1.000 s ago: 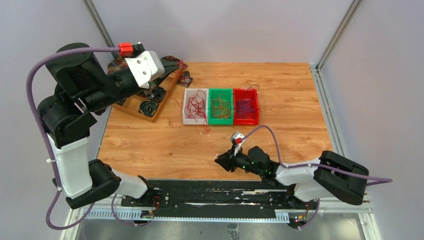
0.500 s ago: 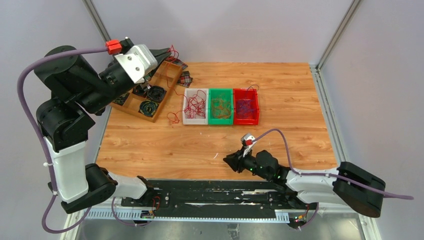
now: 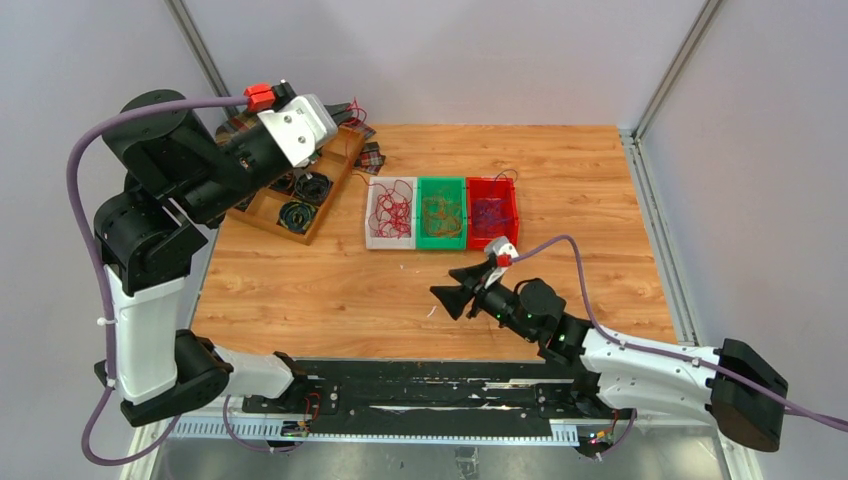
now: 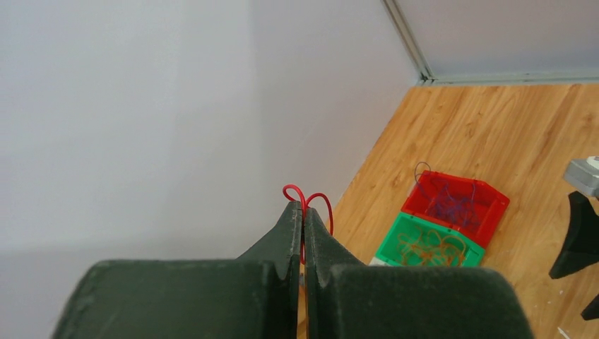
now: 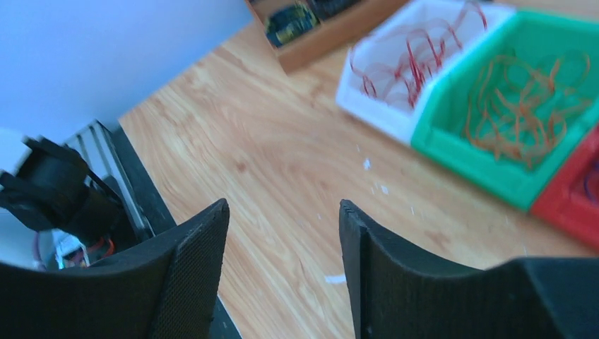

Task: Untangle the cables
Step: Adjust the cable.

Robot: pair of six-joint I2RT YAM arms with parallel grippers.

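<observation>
High up behind the white bin, left gripper is pinching a red wire.
Its thin loop is poking above the shut jaws; right gripper is gaping, empty.

— Operator, can you read any writing on the plastic bins or the wooden tray?
— No. You have no legible text, label, brand or number on them, nor anywhere else in your views.
</observation>
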